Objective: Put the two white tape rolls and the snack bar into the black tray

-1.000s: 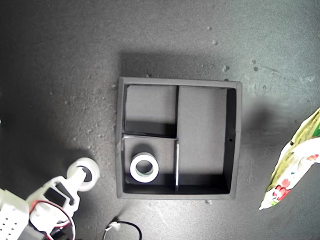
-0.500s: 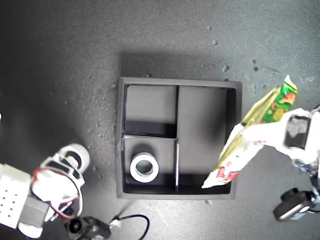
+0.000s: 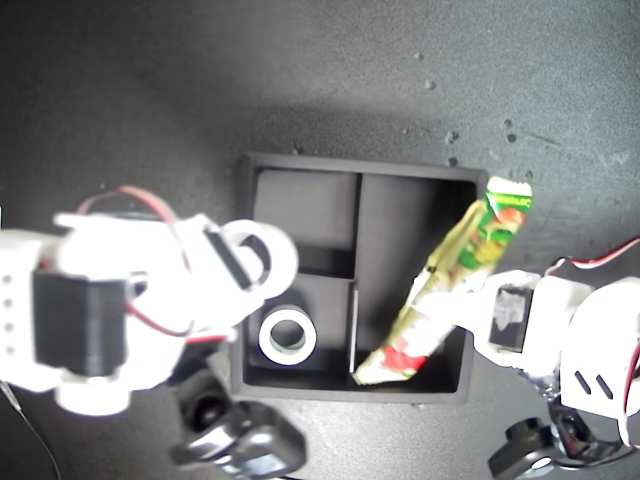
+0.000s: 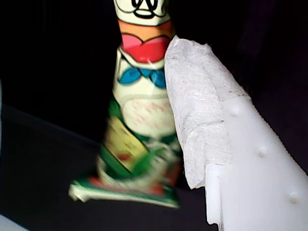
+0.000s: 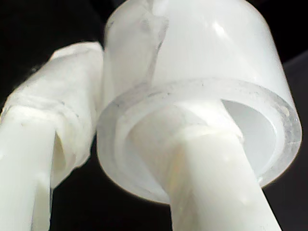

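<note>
The black tray lies in the middle of the exterior view. One white tape roll rests flat in its small compartment nearer the bottom of that view. My second gripper is shut on the other white tape roll, one finger through its hole, over the tray's wall at the exterior view's left. From the exterior view's right, my first gripper is shut on the snack bar. The bar slants over the long compartment, its lower end down inside.
The tray sits on a dark speckled surface. Both arms' white bodies flank it, with red wires on the arm at the exterior view's left. Black camera housings show along the exterior view's bottom edge.
My second gripper carried its tape roll from the exterior view's lower left up to the tray's wall. My first gripper brought the snack bar leftward, from the tray's edge to over the long compartment.
</note>
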Motion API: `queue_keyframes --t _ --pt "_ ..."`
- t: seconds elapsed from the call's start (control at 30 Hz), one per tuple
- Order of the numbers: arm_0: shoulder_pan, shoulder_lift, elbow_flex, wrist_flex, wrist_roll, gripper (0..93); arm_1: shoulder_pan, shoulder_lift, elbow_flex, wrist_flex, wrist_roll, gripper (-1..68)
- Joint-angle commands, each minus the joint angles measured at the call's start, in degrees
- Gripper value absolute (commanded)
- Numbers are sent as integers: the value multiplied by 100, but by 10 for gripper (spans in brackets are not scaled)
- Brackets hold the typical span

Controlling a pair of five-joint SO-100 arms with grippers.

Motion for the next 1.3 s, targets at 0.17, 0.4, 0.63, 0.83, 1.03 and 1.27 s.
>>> queue_keyframes --t 0.17,0.4,0.63,0.83,1.03,1.27 --pt "-185 -1187 -1099 290 18 1 -62 123 -1002 1081 439 209" --pt "-272 -1160 -642 290 -79 145 -369 123 -2575 1916 1178 -2" --pt "-483 -132 -141 290 -246 54 -79 475 -3252 3076 3981 -6" --pt "-765 2936 2171 255 -1002 1 334 3006 -378 2417 5959 -6" --pt "-606 6601 5897 -703 -1758 1 615 6636 4570 606 5941 -6" --pt "193 10608 10802 -2215 -2883 1 633 10731 9606 -703 5502 -6"
